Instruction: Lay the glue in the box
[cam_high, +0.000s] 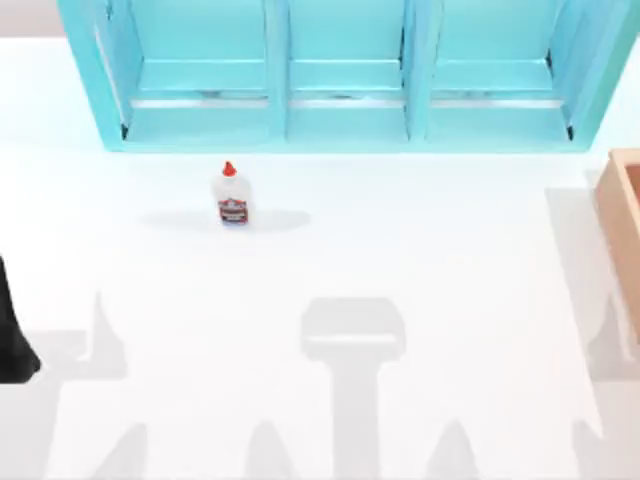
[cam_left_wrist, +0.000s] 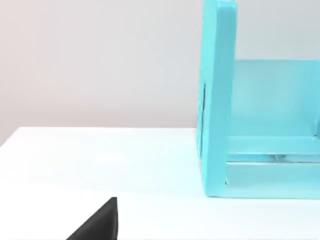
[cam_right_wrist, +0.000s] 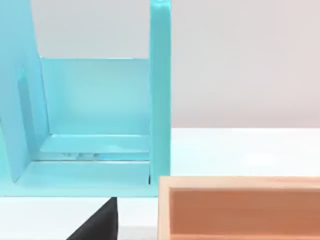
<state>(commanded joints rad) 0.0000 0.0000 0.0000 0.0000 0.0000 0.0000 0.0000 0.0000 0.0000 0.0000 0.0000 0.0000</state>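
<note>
The glue (cam_high: 231, 195), a small white bottle with a red-orange pointed cap and a red and blue label, stands upright on the white table left of centre, just in front of the shelf unit. At the table's right edge is the light tan box (cam_high: 622, 225), and its orange-brown inside (cam_right_wrist: 240, 215) faces the right wrist camera. My left gripper (cam_high: 12, 345) is a dark shape at the far left edge, well away from the glue. A dark part of the left gripper (cam_left_wrist: 97, 225) rises into the left wrist view. My right gripper (cam_right_wrist: 97, 225) sits just short of the box.
A big turquoise three-compartment shelf unit (cam_high: 345, 125) runs along the back of the table. Its left end wall (cam_left_wrist: 217, 100) and its right end wall (cam_right_wrist: 160, 95) loom in the wrist views. Grey shadows fall across the white tabletop (cam_high: 420, 240) in front.
</note>
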